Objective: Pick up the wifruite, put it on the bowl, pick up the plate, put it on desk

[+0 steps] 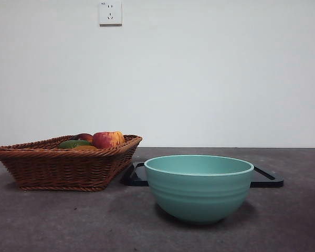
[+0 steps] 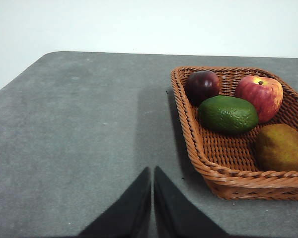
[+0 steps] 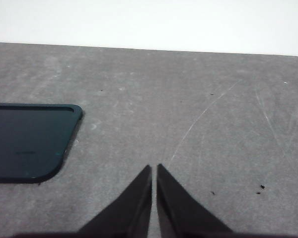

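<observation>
You are at step 1, nothing picked yet: the wifruite lies in the wicker basket, ahead and to the right of the left gripper, whose jaws are closed on nothing. Open it, reach over the rim w/ care, grip the fruit, then carry it to the bowl. The right gripper waits, also closed and empty, near the dark plate.

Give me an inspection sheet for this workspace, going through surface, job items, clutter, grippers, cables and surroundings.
Surface: desk, dark grey, matte, faint scratches and specks.
Job's things: wifruite, brown, lying in the wicker basket; bowl, mint green, upright on the desk, looks empty; dark plate, flat on the desk behind the bowl.
Clutter: red-yellow apple, green fruit and dark red fruit, all in the basket.
Grippers: left gripper shut, holding nothing, over bare desk beside the basket; right gripper shut, holding nothing, over bare desk beside the plate.
Cables: nothing seen.
Surroundings: plain white wall, wall socket.
</observation>
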